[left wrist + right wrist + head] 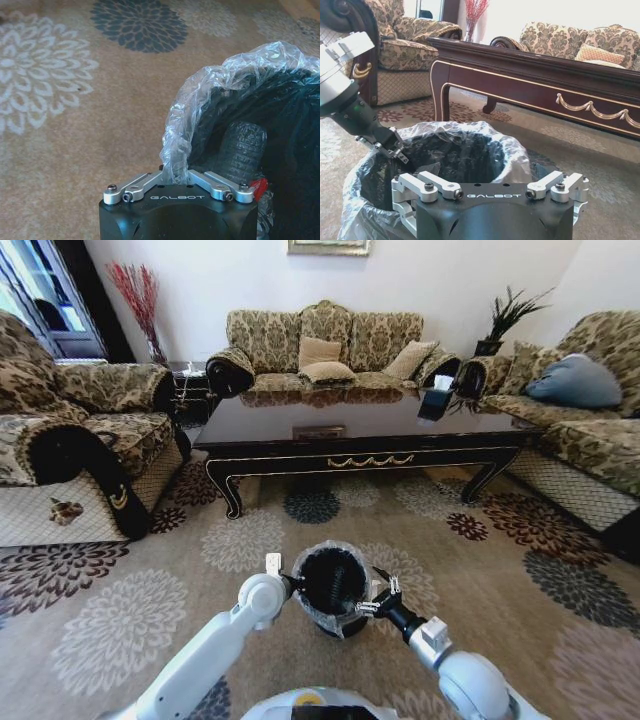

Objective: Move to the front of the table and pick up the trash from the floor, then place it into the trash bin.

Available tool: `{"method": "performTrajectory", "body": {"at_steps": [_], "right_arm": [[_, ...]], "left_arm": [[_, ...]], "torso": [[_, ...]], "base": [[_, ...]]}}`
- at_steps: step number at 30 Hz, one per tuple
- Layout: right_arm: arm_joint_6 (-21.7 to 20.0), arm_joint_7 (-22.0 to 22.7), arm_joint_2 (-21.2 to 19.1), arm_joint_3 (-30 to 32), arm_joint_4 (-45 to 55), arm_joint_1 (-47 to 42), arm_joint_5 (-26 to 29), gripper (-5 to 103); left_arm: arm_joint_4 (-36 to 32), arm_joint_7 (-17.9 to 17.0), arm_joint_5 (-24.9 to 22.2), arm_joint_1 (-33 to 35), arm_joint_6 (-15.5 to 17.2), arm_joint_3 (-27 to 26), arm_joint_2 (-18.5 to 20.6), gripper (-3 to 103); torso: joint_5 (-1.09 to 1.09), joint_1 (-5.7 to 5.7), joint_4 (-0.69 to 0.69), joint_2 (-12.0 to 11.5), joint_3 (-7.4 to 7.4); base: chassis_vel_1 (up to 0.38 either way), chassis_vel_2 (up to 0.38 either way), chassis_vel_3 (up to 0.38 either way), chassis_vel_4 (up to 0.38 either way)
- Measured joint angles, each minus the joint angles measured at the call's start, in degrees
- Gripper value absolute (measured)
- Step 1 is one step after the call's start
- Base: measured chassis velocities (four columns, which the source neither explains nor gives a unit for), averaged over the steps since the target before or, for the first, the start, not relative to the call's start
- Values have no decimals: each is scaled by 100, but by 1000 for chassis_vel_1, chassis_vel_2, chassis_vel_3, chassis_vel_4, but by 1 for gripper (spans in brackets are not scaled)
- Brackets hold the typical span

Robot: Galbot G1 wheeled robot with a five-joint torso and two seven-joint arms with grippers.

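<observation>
Clear plastic liner is folding over the rim of the black trash bin, which is standing on the patterned carpet in front of the dark wood coffee table, well apart from it.

The left gripper is sitting at the bin's left rim, and the left wrist view shows the liner bunching up directly against its front. It is shut; whether it is holding anything thin cannot be told. The right gripper is hovering at the opposite rim, appearing parted, with nothing between its fingers.

Inside the bin, a ribbed shape with a red piece beside it is showing; this is probably the plastic bottle and its cap, so that item is judged to be inside the rim. The paper wrapper cannot be made out.

Hazards from this position:
- The liner is pressing on the left gripper. A lift could snag it and drag the liner out or tip the light bin.
- Both grippers are working close together over one small opening, so either moving inward is risking contact.
- Any sideways push on the rim could slide the bin across the carpet.
</observation>
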Motion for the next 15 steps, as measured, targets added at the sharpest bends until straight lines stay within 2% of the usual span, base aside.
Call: {"method": "performTrajectory", "body": {"at_steps": [6, 8, 15], "right_arm": [[-12, 20, 8, -16, -6, 192, 229, 100], [-52, 70, -26, -1, -82, 415, 525, 100], [-83, 115, -170, -152, -669, 988, 934, 100]], "left_arm": [[-62, 68, -22, 159, 0, -269, 233, 0], [-96, 140, -34, 334, 0, -517, 435, 0], [-155, 248, -116, 687, 0, -1100, 918, 0]], "torso": [[-1, 0, 0, 0, 0], [-1, 0, 1, 0, 0], [-1, 0, 1, 0, 0]], "base": [[0, 0, 0, 0], [0, 0, 0, 0], [0, 0, 0, 0]]}}
